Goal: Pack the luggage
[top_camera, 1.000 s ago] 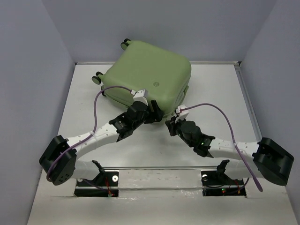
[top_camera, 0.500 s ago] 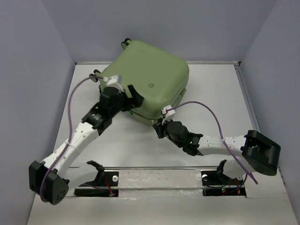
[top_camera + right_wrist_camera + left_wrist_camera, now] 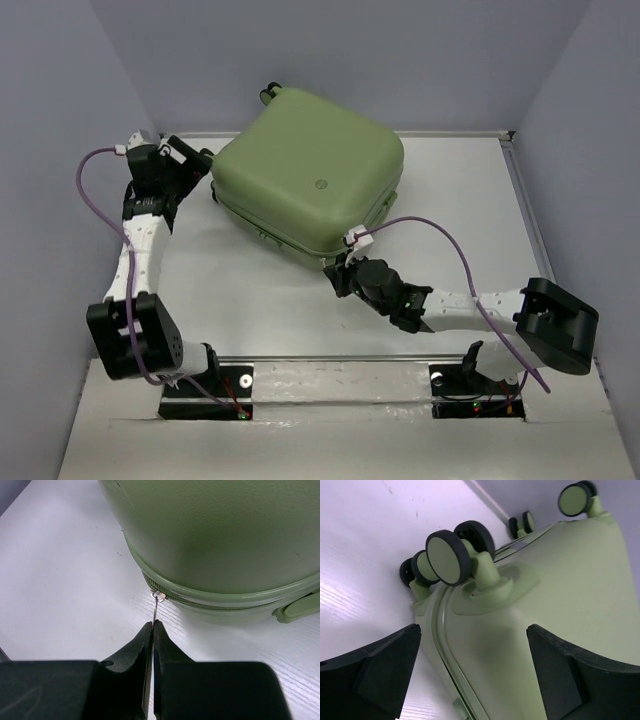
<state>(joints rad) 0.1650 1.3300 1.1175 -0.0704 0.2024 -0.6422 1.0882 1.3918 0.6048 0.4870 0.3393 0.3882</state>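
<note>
White tabletop (image 3: 450, 180) boxed in by plain grey-lilac walls (image 3: 400, 60): we see the luggage (image 3: 310, 185), a small light-green hard-shell suitcase, lying flat in the upper middle of the overhead frame. It is turned askew, with its two shell halves together and a small round emblem (image 3: 320, 183) facing up.

At upper left, the left gripper (image 3: 188, 165) sits just beside the suitcase's wheeled end. From its wrist camera the left gripper (image 3: 474, 630) is spread wide. One black finger fills the lower left corner of that view and the other the lower right, and neither touches the shell. Between and above them we look up at the green-and-black caster wheels (image 3: 447, 559), with more of them at the frame's upper right.

Just below the suitcase's near corner, at centre frame, the right gripper (image 3: 343, 275) meets the seam. Its wrist camera shows the right gripper (image 3: 152, 627) closed tight on the thin metal zipper pull (image 3: 155, 611). The pull runs up from the black fingertips to a slider on the green zipper (image 3: 200, 602) that rings the rounded shell. The shell fills the upper part of that view, with bare tabletop to its left.

Purple cables (image 3: 440, 225) loop off both wrists, and a metal rail (image 3: 340, 375) carries the arm bases along the bottom of the overhead frame.
</note>
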